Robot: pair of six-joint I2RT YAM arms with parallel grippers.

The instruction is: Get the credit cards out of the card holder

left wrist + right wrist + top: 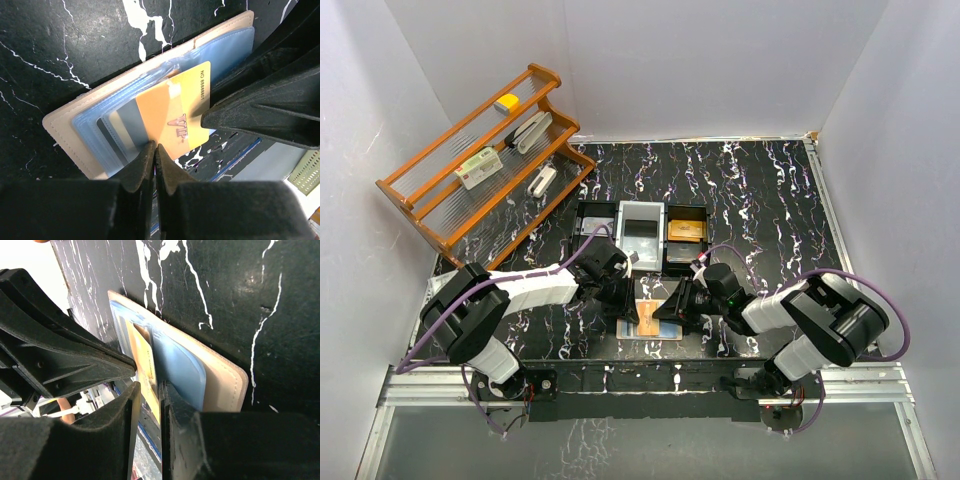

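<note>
Within card holder point(61, 131) sleeves, orange credit card point(165, 117) half out

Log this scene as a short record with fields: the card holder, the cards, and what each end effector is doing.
card holder: lying open on the black table, clear sleeves showing
orange card: partly drawn out of its sleeve, not free
grey card: inside a sleeve
left end effector: shut over the orange card's face
right end effector: fingers either side of the same card; grip unclear
</note>
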